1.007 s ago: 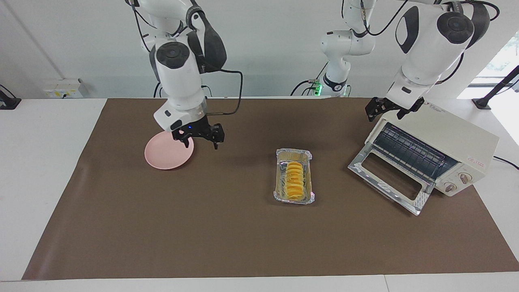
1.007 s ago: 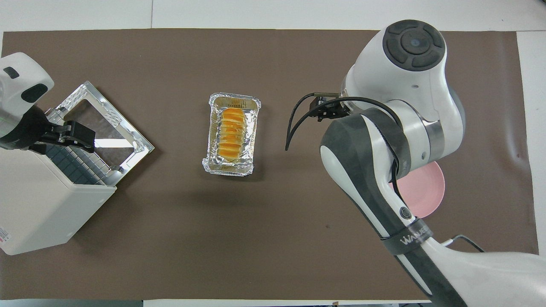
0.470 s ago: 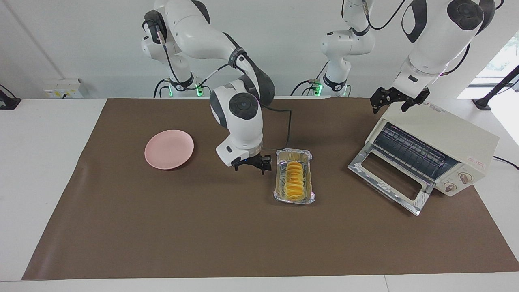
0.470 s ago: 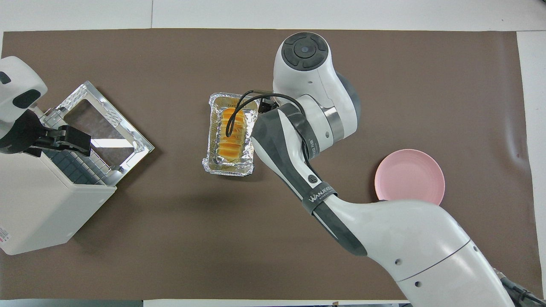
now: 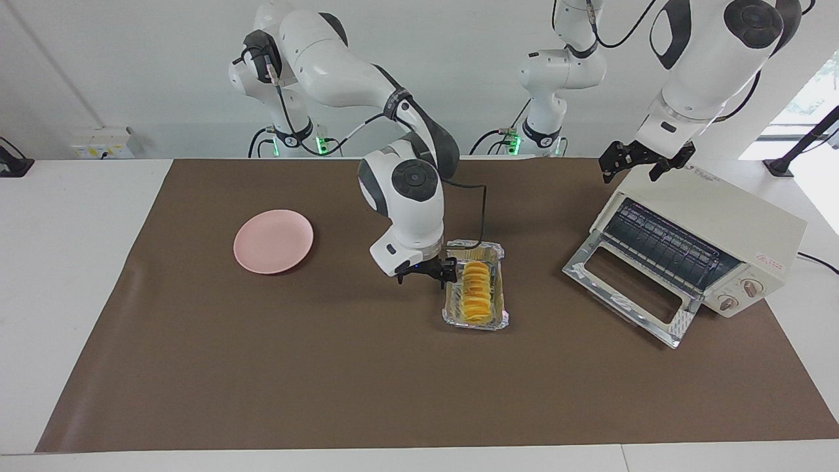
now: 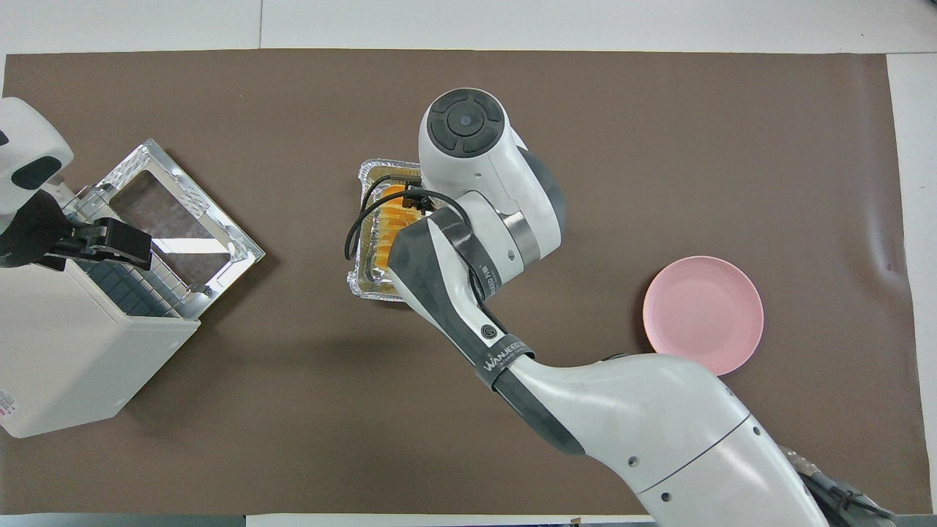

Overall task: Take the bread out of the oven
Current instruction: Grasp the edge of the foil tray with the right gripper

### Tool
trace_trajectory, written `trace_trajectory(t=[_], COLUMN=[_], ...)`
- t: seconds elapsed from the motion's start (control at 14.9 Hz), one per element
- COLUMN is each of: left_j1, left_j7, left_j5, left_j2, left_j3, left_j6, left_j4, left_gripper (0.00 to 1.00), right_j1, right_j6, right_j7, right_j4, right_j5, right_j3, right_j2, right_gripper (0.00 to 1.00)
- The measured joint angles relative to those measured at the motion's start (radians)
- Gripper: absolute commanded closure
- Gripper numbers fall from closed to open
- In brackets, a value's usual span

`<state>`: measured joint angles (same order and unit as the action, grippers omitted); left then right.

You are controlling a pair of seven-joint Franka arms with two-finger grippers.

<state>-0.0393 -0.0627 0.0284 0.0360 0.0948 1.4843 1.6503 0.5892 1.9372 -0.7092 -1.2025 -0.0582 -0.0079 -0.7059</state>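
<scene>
The bread (image 5: 476, 292) (image 6: 382, 245), a ridged golden loaf, lies in a silver foil tray (image 5: 499, 288) (image 6: 362, 284) on the brown mat, outside the oven. The cream oven (image 5: 721, 223) (image 6: 66, 351) stands at the left arm's end of the table. Its glass door (image 5: 629, 288) (image 6: 176, 212) is dropped open and its wire rack is bare. My right gripper (image 5: 425, 275) is open and low beside the tray, its fingertips still above the tray's long rim. My left gripper (image 5: 632, 167) (image 6: 95, 238) hangs open just over the oven's top edge, holding nothing.
A round pink plate (image 5: 273, 240) (image 6: 703, 313) sits on the mat toward the right arm's end. The right arm stretches across the mat's middle and covers part of the tray from above. White tabletop borders the mat.
My right gripper has swung from over the mat near the pink plate across to the foil tray and come down beside it. My left gripper has risen slightly above the oven.
</scene>
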Motion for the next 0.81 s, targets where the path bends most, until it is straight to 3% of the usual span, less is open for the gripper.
trace_trajectory(t=[0.34,0.4,0.54,0.67,0.74,0.81], left_j1=[0.003,0.006,0.006,0.006,0.006,0.006], left_j7=[0.000,0.000,0.000,0.000,0.000,0.000], left_j5=[0.000,0.000,0.000,0.000,0.000,0.000], left_j2=[0.004,0.004,0.004,0.004,0.004,0.004], left_j3=[0.001,0.000,-0.001,-0.001,-0.001,-0.001], left_j6=[0.000,0.000,0.000,0.000,0.000,0.000], left_j4=[0.002,0.002,0.002,0.002,0.002,0.002], left_gripper=[0.00,0.00,0.00,0.00,0.00,0.00], right_j1=[0.040,0.039,0.038,0.038,0.038,0.039], right_j6=[0.035,0.035,0.035,0.052,0.073,0.093], right_j7=[0.000,0.000,0.000,0.000,0.000,0.000], right_j4=[-0.037,-0.040,-0.044,-0.054,-0.063,-0.071], right_j5=[0.042,0.045,0.046,0.046,0.046,0.046], right_j3=[-0.001,-0.002,-0.003,-0.003,-0.003,-0.003], right_j2=[-0.041,-0.042,-0.041,-0.042,-0.042,-0.042], right_gripper=[0.00,0.05,0.30,0.68,0.92,1.00])
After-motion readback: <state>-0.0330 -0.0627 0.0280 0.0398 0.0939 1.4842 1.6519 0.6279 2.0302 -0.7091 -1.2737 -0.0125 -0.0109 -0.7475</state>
